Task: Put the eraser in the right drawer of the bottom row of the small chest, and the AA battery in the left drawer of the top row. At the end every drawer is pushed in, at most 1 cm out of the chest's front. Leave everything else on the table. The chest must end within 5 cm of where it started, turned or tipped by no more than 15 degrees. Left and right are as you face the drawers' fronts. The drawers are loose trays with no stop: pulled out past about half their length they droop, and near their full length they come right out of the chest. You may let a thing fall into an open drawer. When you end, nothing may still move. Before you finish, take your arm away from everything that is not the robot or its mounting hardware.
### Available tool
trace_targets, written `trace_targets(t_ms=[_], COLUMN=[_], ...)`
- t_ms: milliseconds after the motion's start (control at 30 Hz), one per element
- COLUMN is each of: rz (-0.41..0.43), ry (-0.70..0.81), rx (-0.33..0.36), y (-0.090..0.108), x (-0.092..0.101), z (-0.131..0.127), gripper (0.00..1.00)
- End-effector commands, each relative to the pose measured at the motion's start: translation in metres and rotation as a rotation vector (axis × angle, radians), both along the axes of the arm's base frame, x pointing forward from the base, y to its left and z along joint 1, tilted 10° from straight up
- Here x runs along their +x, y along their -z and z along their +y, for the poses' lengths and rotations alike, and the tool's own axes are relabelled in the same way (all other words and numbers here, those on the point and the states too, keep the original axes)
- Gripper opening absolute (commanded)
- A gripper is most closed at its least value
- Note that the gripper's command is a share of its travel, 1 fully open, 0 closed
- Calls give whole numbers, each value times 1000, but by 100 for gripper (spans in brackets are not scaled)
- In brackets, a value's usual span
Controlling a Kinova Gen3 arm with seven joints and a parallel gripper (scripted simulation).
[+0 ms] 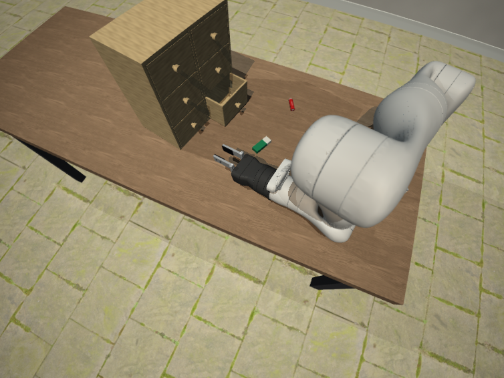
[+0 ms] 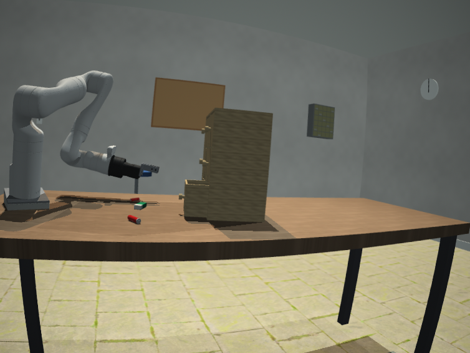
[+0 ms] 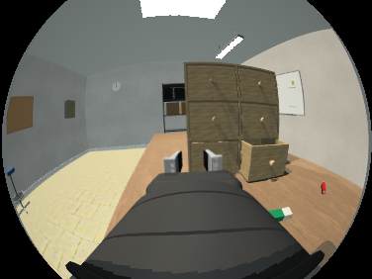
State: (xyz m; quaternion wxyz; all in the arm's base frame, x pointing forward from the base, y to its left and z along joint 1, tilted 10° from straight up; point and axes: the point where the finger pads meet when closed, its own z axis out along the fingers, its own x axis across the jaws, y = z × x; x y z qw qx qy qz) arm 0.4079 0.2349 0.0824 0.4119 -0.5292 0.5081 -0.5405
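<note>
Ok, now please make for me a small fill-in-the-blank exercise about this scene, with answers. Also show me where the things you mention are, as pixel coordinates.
1. The bottom right drawer (image 1: pixel 235 109) (image 2: pixel 196 199) (image 3: pixel 265 161) is pulled ____.
2. The eraser (image 1: pixel 261 144) (image 2: pixel 140 206) (image 3: pixel 281 214) is white and ____.
3. Between its fingers, the gripper (image 1: pixel 226 155) (image 2: pixel 155 169) (image 3: pixel 192 157) holds ____.
4. The chest (image 1: pixel 121 77) (image 2: pixel 239 167) (image 3: pixel 213 101) has ____ drawers in total.

Answers: open; green; nothing; six.

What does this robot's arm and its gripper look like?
The arm is smooth, rounded and pale grey-white, with thin dark seam lines. The gripper has a black, tapering body and two straight silvery-grey fingers with black inner faces. I see no cables.
</note>
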Motion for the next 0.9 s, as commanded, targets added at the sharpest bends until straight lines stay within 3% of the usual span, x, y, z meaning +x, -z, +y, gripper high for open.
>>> trace_targets(t_ms=[0,867], rz=[-3,-3], ry=[-2,-2], rx=[10,10], y=[-3,-5], x=[0,-3], z=[6,28], gripper=[67,67])
